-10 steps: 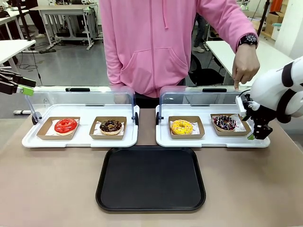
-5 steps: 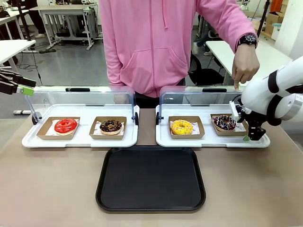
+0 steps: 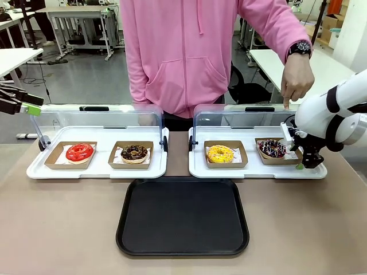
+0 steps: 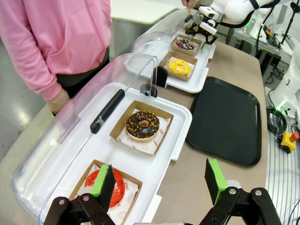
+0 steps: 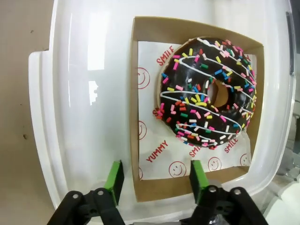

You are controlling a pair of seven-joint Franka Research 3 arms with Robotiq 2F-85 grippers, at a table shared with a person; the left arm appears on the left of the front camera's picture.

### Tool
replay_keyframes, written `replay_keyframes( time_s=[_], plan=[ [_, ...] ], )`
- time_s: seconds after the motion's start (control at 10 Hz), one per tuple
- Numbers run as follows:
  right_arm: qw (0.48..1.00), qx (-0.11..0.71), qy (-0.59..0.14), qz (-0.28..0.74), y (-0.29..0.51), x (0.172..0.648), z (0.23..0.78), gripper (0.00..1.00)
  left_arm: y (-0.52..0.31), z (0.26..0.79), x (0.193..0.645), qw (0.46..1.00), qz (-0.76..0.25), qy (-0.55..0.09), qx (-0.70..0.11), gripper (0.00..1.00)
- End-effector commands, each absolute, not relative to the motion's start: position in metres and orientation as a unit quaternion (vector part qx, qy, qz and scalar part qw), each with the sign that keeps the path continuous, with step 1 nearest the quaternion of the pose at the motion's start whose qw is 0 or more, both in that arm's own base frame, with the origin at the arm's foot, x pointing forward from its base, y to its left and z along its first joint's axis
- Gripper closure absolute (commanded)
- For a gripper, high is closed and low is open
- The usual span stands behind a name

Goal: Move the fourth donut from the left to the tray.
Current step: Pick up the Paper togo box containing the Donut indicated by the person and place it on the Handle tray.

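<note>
The fourth donut (image 3: pixel 272 148), chocolate with white drizzle and coloured sprinkles, sits in its brown cardboard holder on the right white tray. My right gripper (image 3: pixel 301 162) hangs low at that holder's right end. In the right wrist view its green pads stand apart at the near corner of the holder (image 5: pixel 140 112), one pad outside it and one over its near wall, and the donut (image 5: pixel 208 91) lies beyond them. Nothing is gripped. The black tray (image 3: pixel 182 215) lies at the table's front centre. My left gripper (image 4: pixel 159 183) is open, up at the far left (image 3: pixel 26 106).
A person in a pink hoodie points a finger (image 3: pixel 287 103) down over the right white tray (image 3: pixel 198 167). A yellow donut (image 3: pixel 220 153) shares that tray. The left white tray (image 3: pixel 34 172) holds a red donut (image 3: pixel 79 152) and a crumb-topped chocolate donut (image 3: pixel 134 152). Clear lids stand open behind both.
My right gripper has shifted left, closer to the fourth donut's holder. The left arm, the person's hand and the donuts have stayed put.
</note>
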State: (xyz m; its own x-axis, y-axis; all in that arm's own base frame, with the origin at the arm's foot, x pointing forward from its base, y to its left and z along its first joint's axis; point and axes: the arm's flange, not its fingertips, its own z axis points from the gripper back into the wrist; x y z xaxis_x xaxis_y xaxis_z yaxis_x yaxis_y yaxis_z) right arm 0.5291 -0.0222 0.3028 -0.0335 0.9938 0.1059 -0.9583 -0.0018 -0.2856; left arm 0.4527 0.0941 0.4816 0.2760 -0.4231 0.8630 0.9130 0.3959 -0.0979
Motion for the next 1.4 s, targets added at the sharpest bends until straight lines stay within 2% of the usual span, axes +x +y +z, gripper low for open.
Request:
replay_keyframes(
  time_s=[0.0,0.1,0.2,0.4,1.3],
  plan=[
    [0.696,-0.059,-0.134,0.703,-0.0202,0.5351,0.3056,1.0,0.0927,0.4826,0.4519,0.734,-0.453,-0.396,-0.313,0.0],
    [0.698,-0.053,-0.133,0.702,-0.0201,0.5342,0.3055,1.0,0.0927,0.4826,0.4519,0.734,-0.453,-0.396,-0.313,0.0],
    [0.7,-0.05,-0.127,0.701,-0.0194,0.5341,0.3059,0.85,0.0927,0.4826,0.4519,0.734,-0.453,-0.396,-0.313,0.0],
    [0.702,-0.047,-0.121,0.701,-0.0196,0.534,0.3069,1.0,0.0927,0.4826,0.4519,0.734,-0.453,-0.396,-0.313,0.0],
    [0.694,-0.047,-0.127,0.707,-0.0204,0.5292,0.3038,1.0,0.0927,0.4826,0.4519,0.734,-0.453,-0.396,-0.313,0.0]
  ],
)
